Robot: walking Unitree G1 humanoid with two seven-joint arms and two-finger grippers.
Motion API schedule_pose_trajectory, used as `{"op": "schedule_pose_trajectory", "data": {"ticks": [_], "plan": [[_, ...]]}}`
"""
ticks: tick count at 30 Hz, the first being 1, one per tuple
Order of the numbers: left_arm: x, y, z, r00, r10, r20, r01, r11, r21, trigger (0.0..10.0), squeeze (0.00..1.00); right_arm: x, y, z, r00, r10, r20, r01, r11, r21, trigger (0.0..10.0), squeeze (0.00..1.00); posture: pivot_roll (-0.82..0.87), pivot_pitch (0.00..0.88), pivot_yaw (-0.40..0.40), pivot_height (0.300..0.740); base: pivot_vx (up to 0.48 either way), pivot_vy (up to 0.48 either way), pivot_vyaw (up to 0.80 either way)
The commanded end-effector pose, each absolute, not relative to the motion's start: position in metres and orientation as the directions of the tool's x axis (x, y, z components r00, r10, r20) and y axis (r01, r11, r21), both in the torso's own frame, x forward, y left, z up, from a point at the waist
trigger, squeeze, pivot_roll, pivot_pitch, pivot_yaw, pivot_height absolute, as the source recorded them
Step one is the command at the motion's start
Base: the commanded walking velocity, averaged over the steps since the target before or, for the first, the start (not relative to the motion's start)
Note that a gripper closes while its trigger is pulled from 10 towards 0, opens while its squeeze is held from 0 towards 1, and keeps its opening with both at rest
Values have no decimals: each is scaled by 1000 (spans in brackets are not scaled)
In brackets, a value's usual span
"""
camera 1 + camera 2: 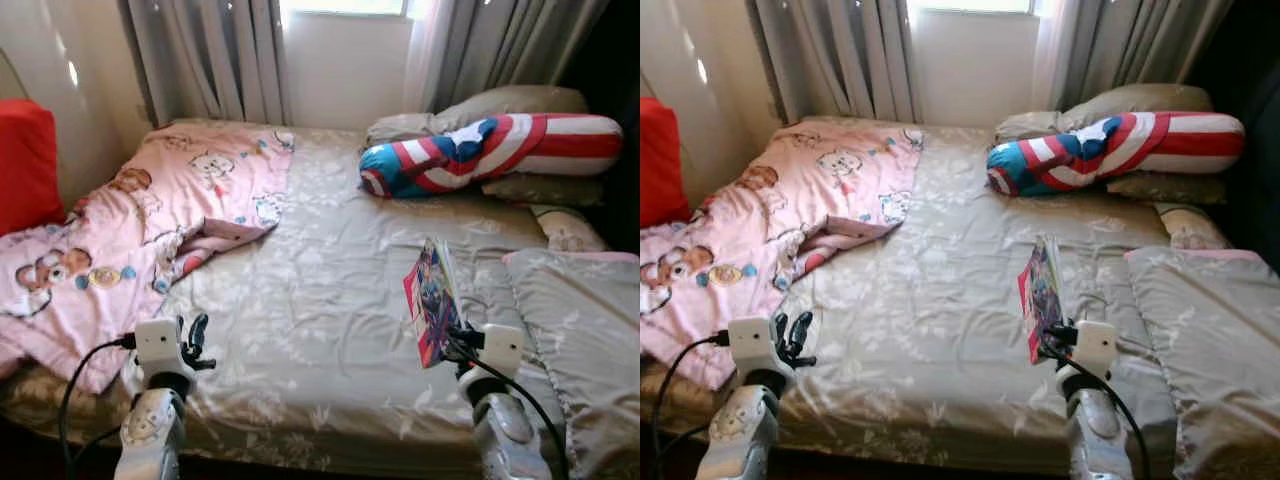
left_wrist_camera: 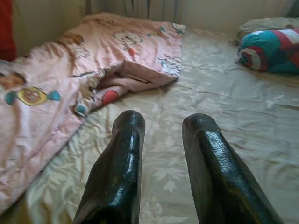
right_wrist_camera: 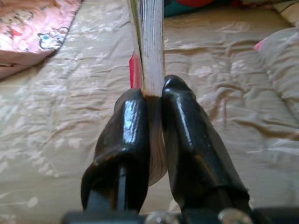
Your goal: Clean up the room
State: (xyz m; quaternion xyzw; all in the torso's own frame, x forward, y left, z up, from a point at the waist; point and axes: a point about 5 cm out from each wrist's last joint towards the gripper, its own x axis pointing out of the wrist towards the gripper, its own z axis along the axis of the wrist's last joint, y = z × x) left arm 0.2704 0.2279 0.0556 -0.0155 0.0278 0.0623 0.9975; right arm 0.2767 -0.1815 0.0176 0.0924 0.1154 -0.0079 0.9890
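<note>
My right claw was clamped on a comic book, holding it upright above the bed, its long axis pointing roughly upward. My left claw hovered with fingers apart, holding nothing, nearer the pink blanket, well apart from the book.

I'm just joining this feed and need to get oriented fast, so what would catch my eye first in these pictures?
The right gripper holds a colourful book upright above the beige bed, clamped at its lower edge. Behind it, a red, white and blue shield-patterned bolster lies across the pillows at the head of the bed. A rumpled pink cartoon blanket covers the bed's left side, with the open left gripper near its edge.
</note>
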Motion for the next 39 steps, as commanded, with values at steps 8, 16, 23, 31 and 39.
{"op": "schedule_pose_trajectory", "data": {"ticks": [8,16,23,31,39], "plan": [[274,223,56,993,101,-60,-103,994,-34,10000,0,280,-191,26,982,-21,-188,53,984,168,10000,0,51,0,-32,740,0,0,0],[273,222,56,993,97,-61,-98,995,-26,10000,0,281,-191,26,982,-19,-189,51,985,166,10000,0,49,0,-32,740,0,-113,0],[273,221,56,994,90,-59,-92,996,-22,10000,0,281,-191,27,982,-16,-188,47,985,165,10000,0,47,0,-31,740,0,-298,0],[274,222,58,995,90,-49,-92,995,-40,10000,0,282,-192,27,981,-19,-191,51,986,159,10000,0,48,0,-34,740,0,0,0],[272,221,56,995,83,-57,-86,995,-50,10000,0,282,-193,26,981,-26,-194,58,985,161,10000,0,51,0,-40,740,0,0,0]]}}
